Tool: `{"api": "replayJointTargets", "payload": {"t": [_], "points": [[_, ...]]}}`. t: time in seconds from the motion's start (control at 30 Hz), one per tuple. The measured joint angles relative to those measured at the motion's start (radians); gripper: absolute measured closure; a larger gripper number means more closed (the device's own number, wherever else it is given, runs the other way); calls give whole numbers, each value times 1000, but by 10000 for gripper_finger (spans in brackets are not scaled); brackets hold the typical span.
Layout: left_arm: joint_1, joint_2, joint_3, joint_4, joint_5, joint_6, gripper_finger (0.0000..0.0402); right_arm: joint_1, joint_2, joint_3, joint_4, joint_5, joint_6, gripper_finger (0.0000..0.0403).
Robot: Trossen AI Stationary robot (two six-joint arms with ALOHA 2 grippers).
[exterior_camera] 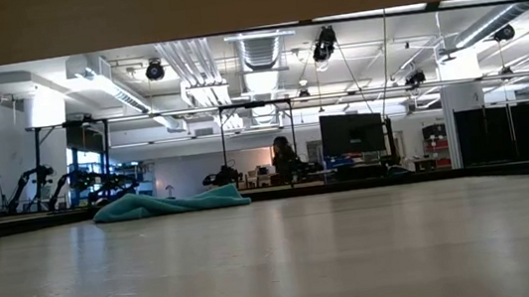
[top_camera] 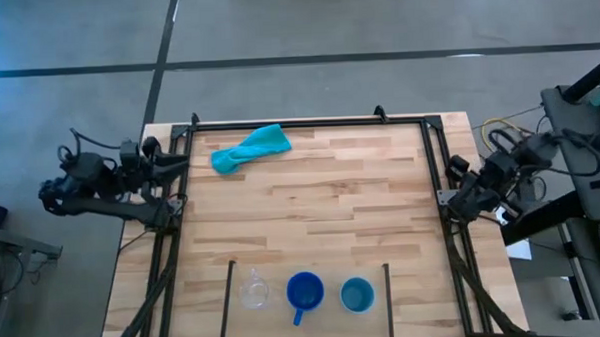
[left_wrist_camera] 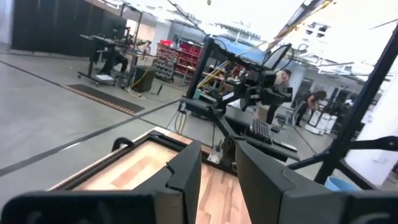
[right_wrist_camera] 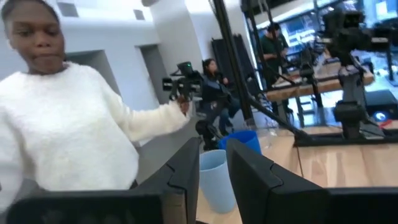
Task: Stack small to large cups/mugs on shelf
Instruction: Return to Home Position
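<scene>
Three vessels stand in a row on the shelf (top_camera: 331, 328), the pale plank strip at the table's near edge between two short black rods. They are the clear cup (top_camera: 253, 290), the dark blue mug (top_camera: 304, 290) with its handle toward the near edge, and the light blue cup (top_camera: 356, 295). The right wrist view shows the light blue cup (right_wrist_camera: 214, 180) and the mug (right_wrist_camera: 244, 140) behind it. My left gripper (top_camera: 176, 163) waits at the table's left edge and my right gripper (top_camera: 449, 199) at its right edge. Both are partly open, far from the cups, and hold nothing.
A teal cloth (top_camera: 251, 148) lies crumpled near the far left corner and shows in the low view as the cloth (exterior_camera: 171, 203). Black rails (top_camera: 308, 123) frame the table. A person in a white sweater (right_wrist_camera: 68, 130) stands just off the table's near side.
</scene>
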Motion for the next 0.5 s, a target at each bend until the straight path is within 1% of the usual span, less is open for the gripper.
{"api": "replayJointTargets", "payload": {"t": [0.17,0.3,0.5], "points": [[0,-53,-109,68,24,-1,315,0,-47,-101,61,-12,-13,333],[0,-74,-184,145,42,-2,315,0,-57,-161,116,-12,-13,334],[0,-87,-250,162,43,-41,315,0,-70,-245,198,-12,-16,327]]}}
